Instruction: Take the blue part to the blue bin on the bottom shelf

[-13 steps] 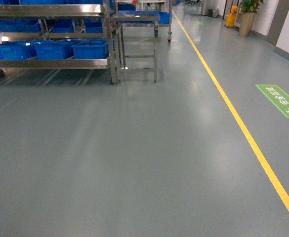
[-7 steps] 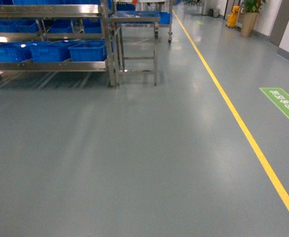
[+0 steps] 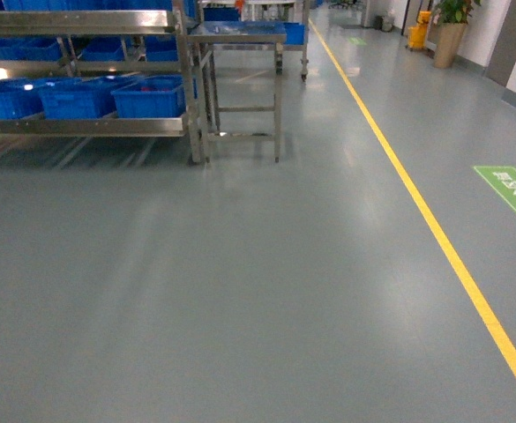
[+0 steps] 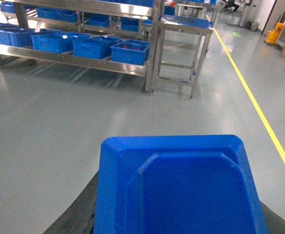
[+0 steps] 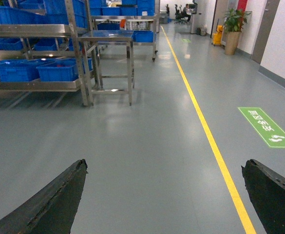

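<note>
The left claw (image 4: 174, 220) grips the blue part (image 4: 177, 178) well short of the bottom shelf (image 4: 59, 57), the right claw (image 5: 164, 168) gaping empty; mid-carry, the robot must next roll up to the blue bin (image 4: 94, 48) there.

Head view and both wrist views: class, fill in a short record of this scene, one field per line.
left hand: closed on the blue part
right hand: open, empty
bottom shelf: row of blue crates, far across the floor
rightmost crate: red inside
steel table: right of the shelf
yellow line: on the floor, right side
</note>
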You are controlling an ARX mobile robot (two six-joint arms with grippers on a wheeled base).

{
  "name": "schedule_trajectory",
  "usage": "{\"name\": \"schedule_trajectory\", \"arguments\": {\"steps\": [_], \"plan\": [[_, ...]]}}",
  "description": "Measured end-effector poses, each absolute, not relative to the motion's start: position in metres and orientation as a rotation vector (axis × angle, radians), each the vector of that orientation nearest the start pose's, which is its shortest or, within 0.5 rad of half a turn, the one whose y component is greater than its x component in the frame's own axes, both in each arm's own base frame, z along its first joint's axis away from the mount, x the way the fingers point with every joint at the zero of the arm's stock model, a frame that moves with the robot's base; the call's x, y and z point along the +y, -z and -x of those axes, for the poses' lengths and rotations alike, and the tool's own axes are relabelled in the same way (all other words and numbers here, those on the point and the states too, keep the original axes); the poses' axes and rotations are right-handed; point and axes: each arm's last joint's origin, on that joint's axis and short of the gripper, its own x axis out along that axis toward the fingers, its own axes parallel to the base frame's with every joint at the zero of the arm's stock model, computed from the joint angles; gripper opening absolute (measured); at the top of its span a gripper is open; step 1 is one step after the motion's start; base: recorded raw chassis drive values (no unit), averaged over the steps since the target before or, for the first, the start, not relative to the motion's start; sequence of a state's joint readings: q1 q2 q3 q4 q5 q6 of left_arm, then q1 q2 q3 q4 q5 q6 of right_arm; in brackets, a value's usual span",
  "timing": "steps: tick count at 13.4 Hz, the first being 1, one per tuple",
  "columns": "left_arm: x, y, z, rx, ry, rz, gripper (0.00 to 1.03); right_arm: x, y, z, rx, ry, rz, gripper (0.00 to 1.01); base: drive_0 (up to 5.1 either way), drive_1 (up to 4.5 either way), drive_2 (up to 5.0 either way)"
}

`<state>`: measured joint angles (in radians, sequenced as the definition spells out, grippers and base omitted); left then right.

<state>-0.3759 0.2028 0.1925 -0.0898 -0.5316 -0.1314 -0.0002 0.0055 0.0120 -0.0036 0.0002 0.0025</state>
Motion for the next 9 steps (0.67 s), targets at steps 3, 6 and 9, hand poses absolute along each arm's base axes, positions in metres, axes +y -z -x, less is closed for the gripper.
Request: {"name": "schedule_trajectory", "arguments": {"steps": [3, 6, 9], "plan": [[-0.0228, -0.2048, -0.0977, 0.081, -0.160, 0.087, 0.43, 0.0000, -0.1665, -0.0973, 0.000, 0.000, -0.002, 0.98, 0.0, 4.11, -4.0], [-0.0228, -0.2049, -0.0978, 0.079, -0.160, 0.087, 0.43, 0.0000, -0.1668, -0.0973, -0.002, 0.001, -0.002, 0.98, 0.0, 4.11, -4.0], [-0.0228, -0.2050, -0.0977, 0.078, -0.161, 0.088, 0.43, 0.0000, -0.1668, -0.0973, -0.002, 0.000, -0.002, 0.98, 0.0, 4.11, -4.0]]}}
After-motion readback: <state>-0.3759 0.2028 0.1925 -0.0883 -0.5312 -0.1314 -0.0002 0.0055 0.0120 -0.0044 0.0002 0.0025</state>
